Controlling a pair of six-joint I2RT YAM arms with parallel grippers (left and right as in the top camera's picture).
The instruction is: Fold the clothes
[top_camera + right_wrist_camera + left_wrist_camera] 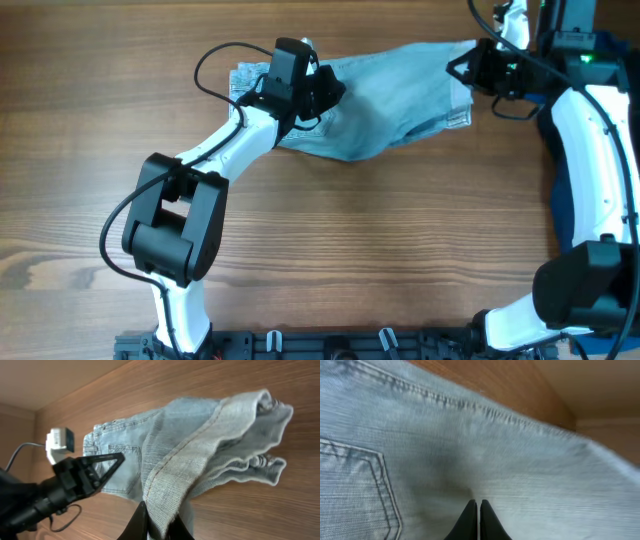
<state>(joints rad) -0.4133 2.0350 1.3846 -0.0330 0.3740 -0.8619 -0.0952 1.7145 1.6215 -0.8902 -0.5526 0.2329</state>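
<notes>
Item: faded denim jeans (385,100), upper centre, partly doubled over. My right hand (159,527) pinches a leg fold; left hand (477,522) pressed together (holding nothing visible). Fold unfinished.

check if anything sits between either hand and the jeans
Nothing visible does. The left hand is shut and held above the jeans by the back pocket; the right hand is shut on a fold of denim.

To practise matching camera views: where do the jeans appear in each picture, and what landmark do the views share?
Overhead: jeans at top centre, between the arms.
Left wrist: jeans fill most of the frame.
Right wrist: jeans bunched at centre.
Shared landmark: the stitched back pocket, also seen from the right wrist.
</notes>
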